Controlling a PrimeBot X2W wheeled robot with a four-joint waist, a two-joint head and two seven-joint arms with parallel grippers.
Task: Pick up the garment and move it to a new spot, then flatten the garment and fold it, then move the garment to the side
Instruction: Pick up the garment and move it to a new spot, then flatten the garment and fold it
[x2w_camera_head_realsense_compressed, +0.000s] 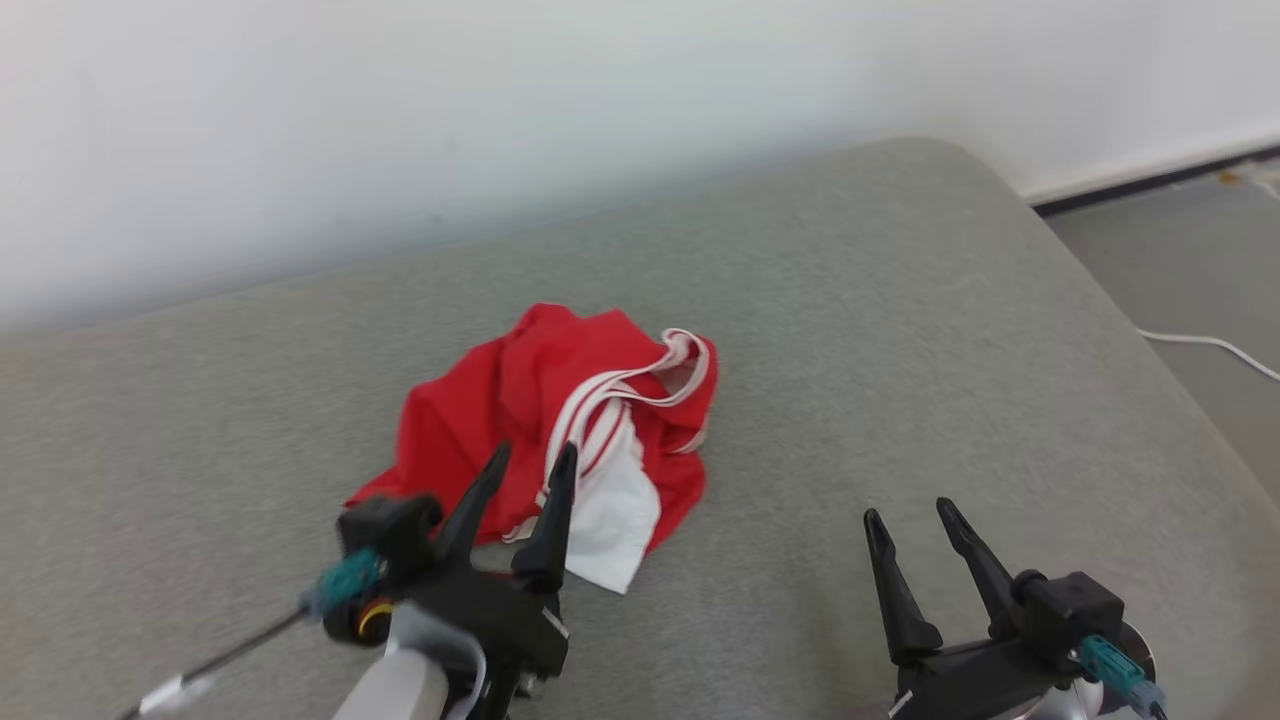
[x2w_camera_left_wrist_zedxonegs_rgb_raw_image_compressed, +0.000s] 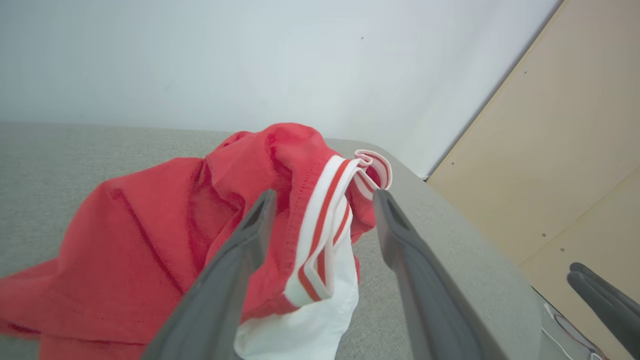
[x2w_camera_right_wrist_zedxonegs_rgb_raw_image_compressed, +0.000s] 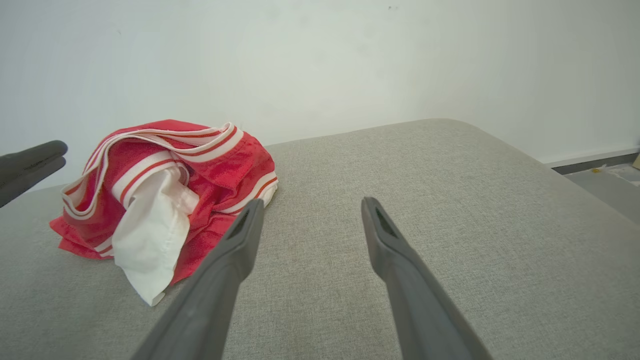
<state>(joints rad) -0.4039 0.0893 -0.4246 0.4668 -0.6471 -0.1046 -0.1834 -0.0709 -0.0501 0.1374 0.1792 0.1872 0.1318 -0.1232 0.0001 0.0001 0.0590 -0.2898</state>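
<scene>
Lying crumpled on the grey cushion (x2w_camera_head_realsense_compressed: 900, 330), the red garment (x2w_camera_head_realsense_compressed: 560, 400) sits straight ahead of the left gripper (x2w_camera_head_realsense_compressed: 534, 452), whose jaws stand wide at its near edge, while the right gripper (x2w_camera_head_realsense_compressed: 910, 509), equally wide, hovers well apart to its right.

The garment (x2w_camera_head_realsense_compressed: 560, 420) is lying on the padded surface (x2w_camera_head_realsense_compressed: 900, 350), left of centre. The left hand (x2w_camera_head_realsense_compressed: 535, 455) is hanging at its near edge, fingers pointing over it. The right hand (x2w_camera_head_realsense_compressed: 910, 510) is sitting well apart to the right. A wall (x2w_camera_head_realsense_compressed: 500, 120) is standing behind the surface.
</scene>
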